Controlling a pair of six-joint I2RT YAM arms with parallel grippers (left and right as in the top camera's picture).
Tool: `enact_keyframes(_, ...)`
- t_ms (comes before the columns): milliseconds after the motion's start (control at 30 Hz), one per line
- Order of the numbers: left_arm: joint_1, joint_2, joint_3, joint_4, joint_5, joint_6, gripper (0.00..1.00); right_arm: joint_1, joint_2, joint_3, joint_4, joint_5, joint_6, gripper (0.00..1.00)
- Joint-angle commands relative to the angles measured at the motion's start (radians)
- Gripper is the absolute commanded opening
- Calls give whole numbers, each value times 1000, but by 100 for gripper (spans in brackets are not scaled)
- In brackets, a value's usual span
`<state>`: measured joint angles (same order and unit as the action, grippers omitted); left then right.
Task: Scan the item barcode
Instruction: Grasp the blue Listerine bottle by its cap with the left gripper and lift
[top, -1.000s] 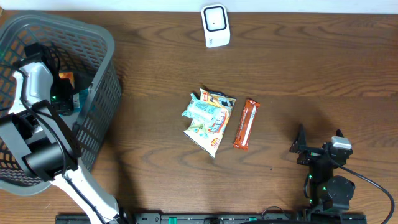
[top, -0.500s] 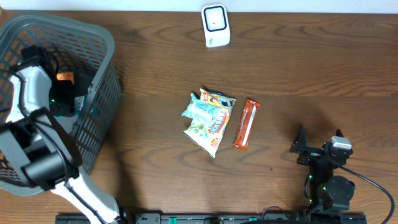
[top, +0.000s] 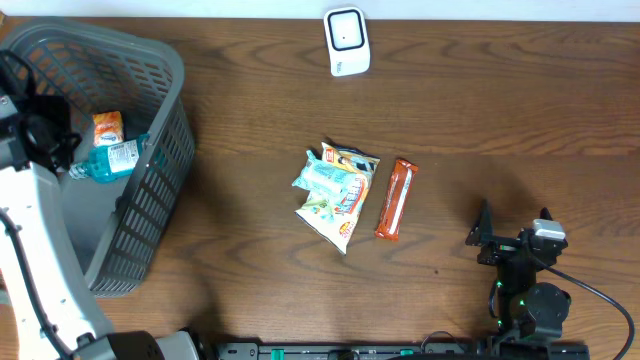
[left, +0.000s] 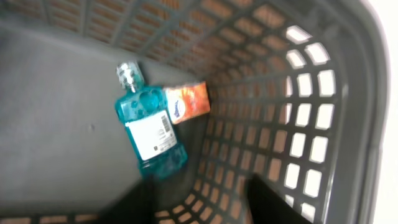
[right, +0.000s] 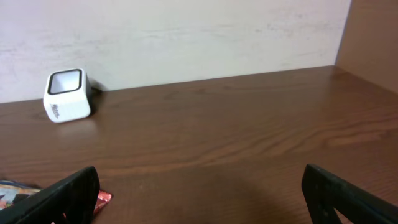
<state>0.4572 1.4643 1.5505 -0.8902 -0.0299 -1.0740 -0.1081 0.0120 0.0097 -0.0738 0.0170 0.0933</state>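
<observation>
- Inside the grey basket (top: 150, 190), flat on its floor beside the lattice wall: mouthwash bottle (left: 149, 129), label and barcode turned upward, probably the item to scan.
- Also inside the basket, touching the bottle's shoulder: orange packet (left: 188, 104), leaning toward the wall.
- Above the basket's interior: left gripper (left: 211, 200), jaws apart with nothing between them, seemingly placed for a reach down to the bottle.
- Well outside the basket, at the near right of the table (top: 500, 110): right gripper (right: 199, 193), jaws spread wide and empty, parked clear of the work.
- Well apart from the basket, at the table's back edge: white scanner (top: 346, 41), window facing up, so likely needs the barcode turned down toward it.
- Between basket and right gripper: snack bag (top: 335, 190) and bar (top: 396, 199), side by side.
- Bottle: clear hard plastic, blue liquid, rounded and smooth, likely slippery.
- Basket: rigid moulded plastic in an open grid.
- Snack bag: crinkly film.
- Table: dark wood grain.
</observation>
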Motion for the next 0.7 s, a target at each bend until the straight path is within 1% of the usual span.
enact_keyframes(0,0,22,7,-11,-45,34,67,-9,-3,-5,0,-5,-16,99)
enact_keyframes(33,-4,39,7,-24,-45,35,74,-9,-3,-5,0,-5,-16,99)
enact_keyframes(67,-6,49,7,-29,-45,34,78,-9,-3,-5,0,-5,-16,99)
enact_keyframes(133,-16,89,6,-33,-45,34,92,-9,-3,-5,0,-5,-16,99)
enact_keyframes(200,-31,144,6,-31,-41,32,94,-9,-3,-5,0,-5,-16,99)
enact_keyframes(300,-50,230,6,-25,-32,32,95,-9,-3,-5,0,-5,-16,99)
enact_keyframes(433,-55,328,6,-20,-40,150,95,-9,-3,-5,0,-5,-16,99)
enact_keyframes(500,-53,358,6,-16,-92,193,95,-9,-3,-5,0,-5,-16,99)
enact_keyframes(567,-47,380,6,-15,-159,194,97,-9,-3,-5,0,-5,-16,99)
enact_keyframes(600,-43,392,6,-9,-171,194,100,-9,-3,-5,0,-5,-16,99)
enact_keyframes(667,-34,414,6,10,-165,194,98,-9,-3,-5,0,-5,-16,99)
